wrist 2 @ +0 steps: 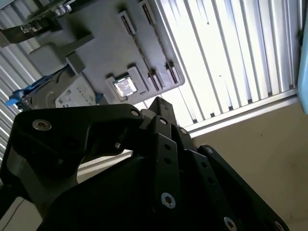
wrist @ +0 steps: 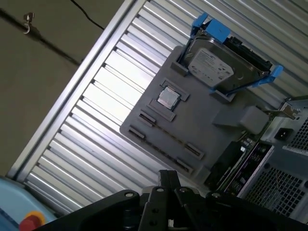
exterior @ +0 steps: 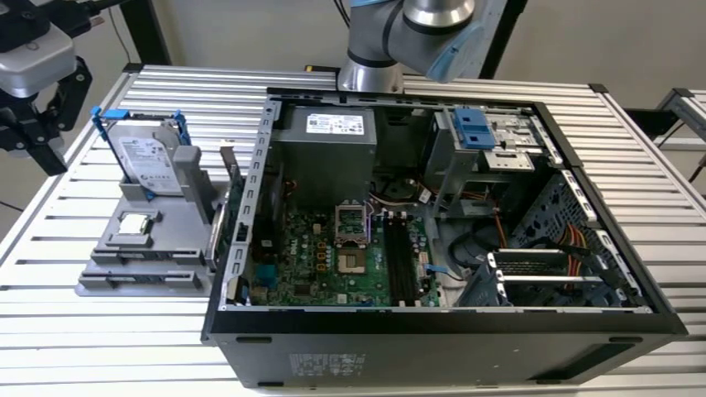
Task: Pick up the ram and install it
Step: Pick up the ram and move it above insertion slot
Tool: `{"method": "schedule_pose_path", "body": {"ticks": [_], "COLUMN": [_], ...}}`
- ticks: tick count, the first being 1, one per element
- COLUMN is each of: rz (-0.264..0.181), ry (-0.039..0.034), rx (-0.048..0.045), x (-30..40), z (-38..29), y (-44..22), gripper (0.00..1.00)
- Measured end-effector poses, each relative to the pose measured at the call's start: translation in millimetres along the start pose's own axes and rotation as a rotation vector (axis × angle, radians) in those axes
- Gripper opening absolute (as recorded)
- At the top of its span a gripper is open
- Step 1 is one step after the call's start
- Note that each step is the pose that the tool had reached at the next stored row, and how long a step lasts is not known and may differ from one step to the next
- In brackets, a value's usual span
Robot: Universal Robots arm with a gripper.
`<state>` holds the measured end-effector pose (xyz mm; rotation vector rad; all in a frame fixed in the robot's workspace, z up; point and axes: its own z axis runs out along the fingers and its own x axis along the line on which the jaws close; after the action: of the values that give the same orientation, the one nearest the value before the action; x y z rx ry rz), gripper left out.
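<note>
gripper (wrist: 169, 177): fingers (wrist: 165, 181) drawn together, holding nothing, high over bench (exterior: 111, 347), clear of holder (exterior: 116, 248) | ram (exterior: 149, 279): seemingly seated in holder's slot farthest from the drive (exterior: 149, 157), outside the case (exterior: 441, 318)

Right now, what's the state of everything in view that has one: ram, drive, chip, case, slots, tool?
ram: on edge in the holder at its end farthest from the drive, not installed.
hard drive: upright in the holder, in its blue frame.
square chip: flat in a holder recess.
computer case: side open, insides showing.
memory slots: look empty.
tool: in the air at the exterior view's left of the holder, touching none of these.
</note>
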<state>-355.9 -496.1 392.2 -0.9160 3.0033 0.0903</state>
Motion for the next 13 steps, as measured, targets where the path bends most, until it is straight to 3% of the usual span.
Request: {"method": "schedule_pose_path", "body": {"ticks": [13], "rz": [-0.083], "ry": [0.0046], "rx": [-0.0015], "x": [-0.1], "z": [0.0], "y": [0.1], "gripper": [0.0]}}
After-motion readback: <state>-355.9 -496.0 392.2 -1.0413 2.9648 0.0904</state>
